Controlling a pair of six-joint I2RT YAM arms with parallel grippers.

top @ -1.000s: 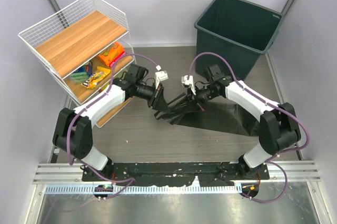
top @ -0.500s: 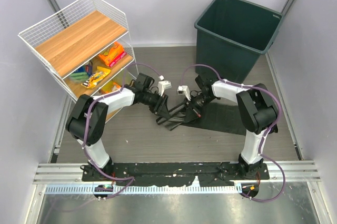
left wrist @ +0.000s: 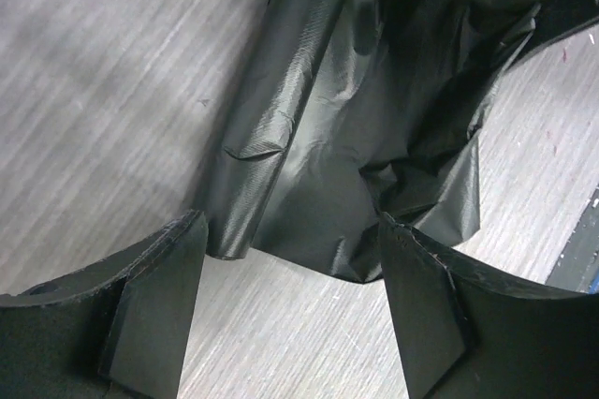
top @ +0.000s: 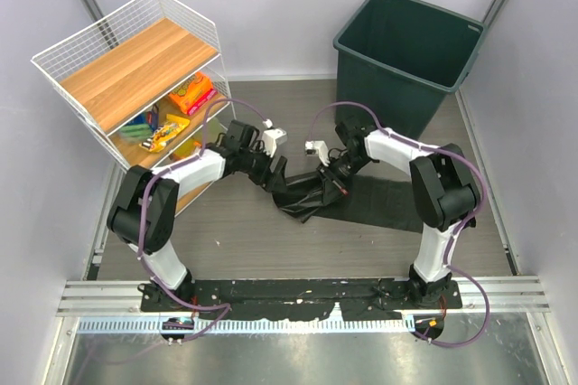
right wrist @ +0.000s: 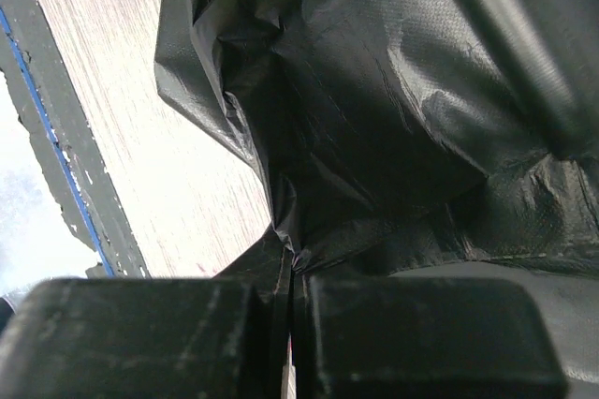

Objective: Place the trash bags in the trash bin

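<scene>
Plastic bunched between the two grippers is what the next move turns on: the trash bag (top: 379, 209) lies mid-table (top: 235, 240), its long axis running from a crumpled end between the arms out flat toward the right edge, passing under the right arm. The right gripper (top: 327, 177) is pressed together on a fold of that crumpled end, the film caught between its pads (right wrist: 140, 333) in the wrist view. The left gripper (top: 275, 175) stands spread just over the same bunch, its fingers (left wrist: 159, 305) either side of a rolled edge and holding nothing that I can see. The trash bin (top: 406, 51) stands at the far right corner, well apart from the bag and beyond the right arm, so the right arm is both the nearer one and the one with a hold. The bag is thin, glossy black, creased and limp, and will probably sag and trail when raised
</scene>
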